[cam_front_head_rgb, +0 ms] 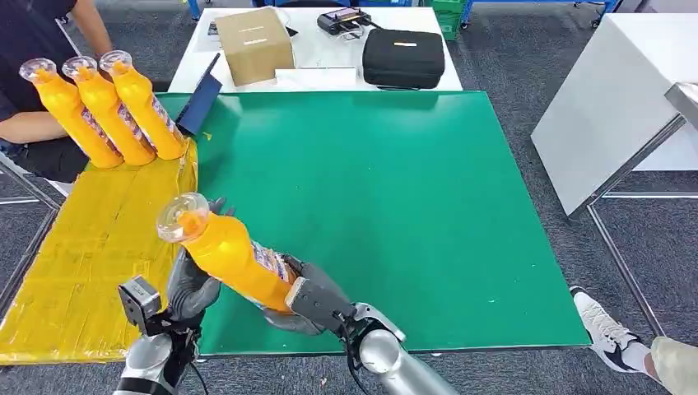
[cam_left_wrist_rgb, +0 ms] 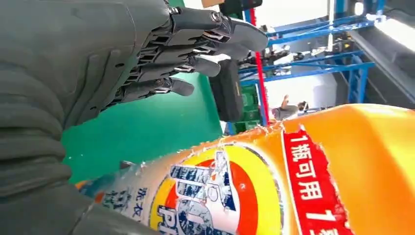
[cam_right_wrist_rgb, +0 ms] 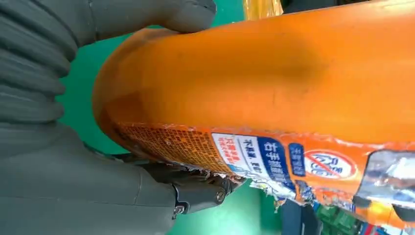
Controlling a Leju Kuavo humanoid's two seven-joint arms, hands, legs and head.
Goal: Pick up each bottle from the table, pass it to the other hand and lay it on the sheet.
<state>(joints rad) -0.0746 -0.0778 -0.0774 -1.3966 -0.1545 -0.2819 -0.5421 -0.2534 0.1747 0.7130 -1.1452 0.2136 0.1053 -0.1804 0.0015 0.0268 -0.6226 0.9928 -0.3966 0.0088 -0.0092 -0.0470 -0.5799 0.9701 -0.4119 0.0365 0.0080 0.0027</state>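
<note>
One bottle [cam_front_head_rgb: 234, 255] is in the air over the near edge of the green mat [cam_front_head_rgb: 395, 206], tilted with its clear cap up and toward the yellow sheet [cam_front_head_rgb: 90, 263]. Your right hand [cam_front_head_rgb: 317, 303] holds it by the base end; the right wrist view shows thumb and fingers wrapped around the orange body there. Your left hand [cam_front_head_rgb: 191, 284] sits under the neck half, and in its wrist view the fingers [cam_left_wrist_rgb: 195, 46] are spread wide and clear of the label, so it grips nothing yet.

Three more bottles [cam_front_head_rgb: 103, 111] already stand side by side at the far end of the sheet, with a person's arm just beside them.

You are mid hand-over, by my reading. To do it well:

- Bring the left palm up against the body below the neck and close fully around it before the right hand eases off.
- Grip on the plain orange part if you can; the label [cam_left_wrist_rgb: 235, 196] looks torn and may slip.
- Keep the bottle at its present tilt during the swap, so the weight does not swing.
- Once the left hand has it, carry it over the sheet and stand it up beside the other three, caps the same way.
</note>
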